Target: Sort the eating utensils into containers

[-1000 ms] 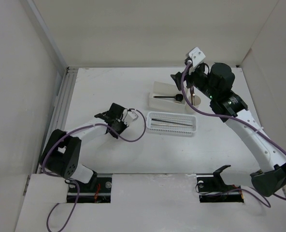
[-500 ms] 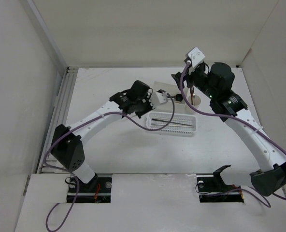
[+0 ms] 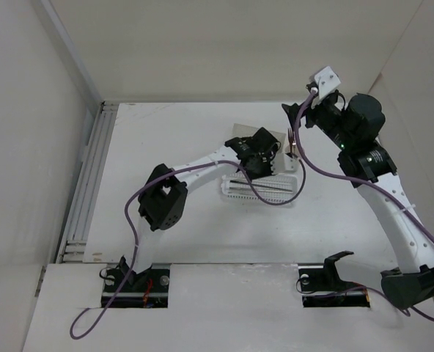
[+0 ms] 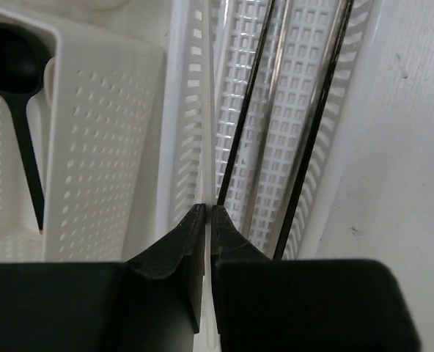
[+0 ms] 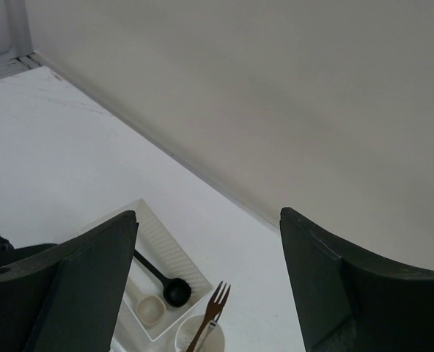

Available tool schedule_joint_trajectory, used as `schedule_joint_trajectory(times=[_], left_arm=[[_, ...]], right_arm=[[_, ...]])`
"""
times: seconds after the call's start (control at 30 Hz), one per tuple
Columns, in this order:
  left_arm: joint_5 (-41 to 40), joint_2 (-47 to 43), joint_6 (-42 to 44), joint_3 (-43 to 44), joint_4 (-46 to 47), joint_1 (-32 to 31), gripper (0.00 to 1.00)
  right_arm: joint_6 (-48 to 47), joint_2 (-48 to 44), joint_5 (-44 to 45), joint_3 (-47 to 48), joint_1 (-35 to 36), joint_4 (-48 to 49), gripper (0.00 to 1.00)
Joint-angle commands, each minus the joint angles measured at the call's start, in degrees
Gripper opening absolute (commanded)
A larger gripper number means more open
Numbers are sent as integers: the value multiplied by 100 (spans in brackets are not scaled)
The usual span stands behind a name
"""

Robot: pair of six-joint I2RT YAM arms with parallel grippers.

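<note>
My left gripper (image 4: 207, 213) is shut on a thin pale stick (image 4: 207, 132) that runs along the near wall of the white mesh basket (image 4: 276, 88). Two dark sticks (image 4: 246, 125) lie lengthwise inside that basket. In the top view the left gripper (image 3: 265, 152) hangs over the basket (image 3: 265, 194), next to the white square box (image 3: 240, 133). A black spoon (image 5: 174, 291) and a beige spoon (image 5: 150, 311) lie in the box (image 5: 166, 242). The brown fork (image 5: 211, 312) stands in the cream cup (image 5: 191, 339). My right gripper (image 5: 208, 216) is open and empty, raised above the cup.
Pale enclosure walls stand close behind the box and cup and along the right side. A metal rail (image 3: 91, 176) runs down the table's left edge. Purple cables (image 3: 140, 202) loop along both arms.
The left arm has swung from the table's left-middle across to the basket and box. The right arm has lifted and drawn back to the right, away from the cup.
</note>
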Motion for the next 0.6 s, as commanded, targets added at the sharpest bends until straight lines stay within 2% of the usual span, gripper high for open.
schedule_joint_trajectory(times=[0.0, 0.17, 0.2, 0.23, 0.27, 0.3, 0.37, 0.57], left_arm=[[131, -109, 242, 324, -207, -70, 0], [262, 23, 295, 324, -207, -70, 0], [315, 23, 295, 324, -207, -70, 4], [376, 23, 295, 376, -207, -70, 17], [377, 23, 295, 377, -207, -70, 51], [377, 23, 226, 377, -207, -70, 59], [307, 23, 155, 377, -76, -70, 64], [-97, -162, -407, 701, 285, 185, 66]], right_arm=[[-89, -129, -128, -43, -39, 109, 84], [-89, -76, -190, -43, -39, 109, 84], [-89, -76, -190, -43, -39, 109, 84], [-89, -24, -190, -43, -39, 109, 84], [-89, -23, -190, -43, -39, 109, 84], [-141, -23, -190, -43, -39, 109, 84], [-142, 47, -190, 9, -39, 109, 85], [42, 600, -734, 518, -39, -6, 87]])
